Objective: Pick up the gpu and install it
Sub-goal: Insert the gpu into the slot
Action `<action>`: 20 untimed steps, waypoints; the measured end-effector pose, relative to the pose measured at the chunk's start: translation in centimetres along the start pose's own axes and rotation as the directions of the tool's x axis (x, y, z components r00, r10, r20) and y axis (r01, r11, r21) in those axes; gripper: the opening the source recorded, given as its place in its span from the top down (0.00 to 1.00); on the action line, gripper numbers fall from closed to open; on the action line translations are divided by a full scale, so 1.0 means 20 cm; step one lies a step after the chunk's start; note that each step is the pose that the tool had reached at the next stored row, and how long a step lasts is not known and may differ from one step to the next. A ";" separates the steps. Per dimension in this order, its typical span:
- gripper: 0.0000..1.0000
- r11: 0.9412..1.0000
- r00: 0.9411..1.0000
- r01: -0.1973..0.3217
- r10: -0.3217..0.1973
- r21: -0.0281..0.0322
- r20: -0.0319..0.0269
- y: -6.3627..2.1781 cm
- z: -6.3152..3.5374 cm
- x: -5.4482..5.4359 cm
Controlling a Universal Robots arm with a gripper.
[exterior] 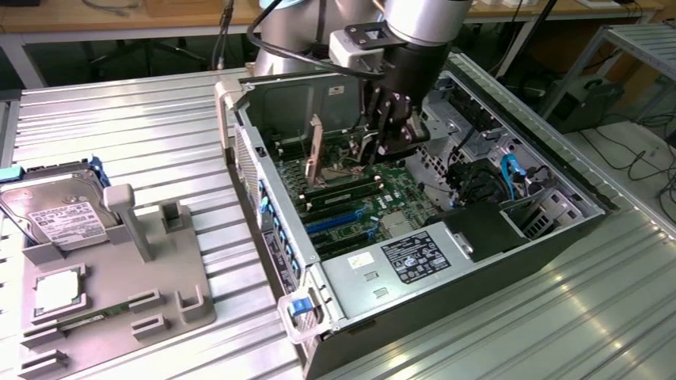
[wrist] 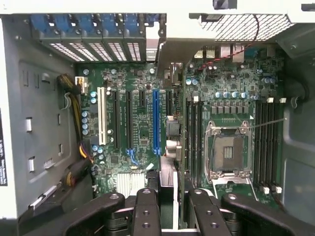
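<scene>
The gpu (wrist: 168,169) stands on edge between my fingers (wrist: 146,206); in the wrist view I look straight along its top edge. It reaches from my gripper (wrist: 171,199) towards the case's rear slot openings, but its metal end bracket (wrist: 163,51) is short of them. The card hangs over the motherboard (wrist: 140,123), between the blue expansion slot (wrist: 156,115) and the memory slots (wrist: 189,132). Whether it is seated in a slot I cannot tell. In the exterior view my gripper (exterior: 385,149) is down inside the open computer case (exterior: 423,309), and the card's end (exterior: 315,150) shows as a thin upright strip.
An empty CPU socket (wrist: 228,152) lies beside the memory slots. Yellow and black cables (wrist: 74,105) run along the motherboard's edge. At the exterior view's left, a grey holder (exterior: 158,277) carries a hard drive (exterior: 55,214) and a square CPU chip (exterior: 58,289). Blue cables (exterior: 512,178) lie in the case.
</scene>
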State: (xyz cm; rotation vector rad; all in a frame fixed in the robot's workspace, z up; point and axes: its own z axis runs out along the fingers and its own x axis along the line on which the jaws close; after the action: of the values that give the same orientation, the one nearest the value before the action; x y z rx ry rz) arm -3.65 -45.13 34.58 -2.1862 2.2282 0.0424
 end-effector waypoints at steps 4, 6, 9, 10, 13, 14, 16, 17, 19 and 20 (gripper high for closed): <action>0.72 1.000 1.000 -0.001 0.001 0.000 0.000 0.022 0.029 0.00; 0.72 1.000 1.000 -0.002 0.002 0.000 0.001 0.041 0.043 0.00; 0.72 1.000 1.000 -0.001 0.001 0.000 0.000 0.041 0.070 0.00; 0.72 1.000 1.000 -0.001 0.001 0.000 0.000 0.041 0.077 0.01; 0.72 1.000 1.000 -0.001 0.001 0.000 0.001 0.041 0.090 0.03; 0.72 1.000 1.000 -0.001 0.001 0.000 0.002 0.045 0.094 0.04; 0.72 1.000 1.000 -0.001 0.001 0.000 0.002 0.063 0.102 0.04; 0.72 1.000 1.000 -0.001 0.001 0.000 0.002 0.067 0.107 0.04; 0.72 1.000 1.000 0.025 -0.025 -0.001 0.003 0.085 0.189 0.04; 0.72 1.000 1.000 0.012 -0.012 0.000 0.003 0.102 0.224 0.04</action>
State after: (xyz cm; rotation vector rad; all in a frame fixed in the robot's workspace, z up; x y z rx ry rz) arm -5.73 -45.72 30.09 -2.1987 2.2133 0.0458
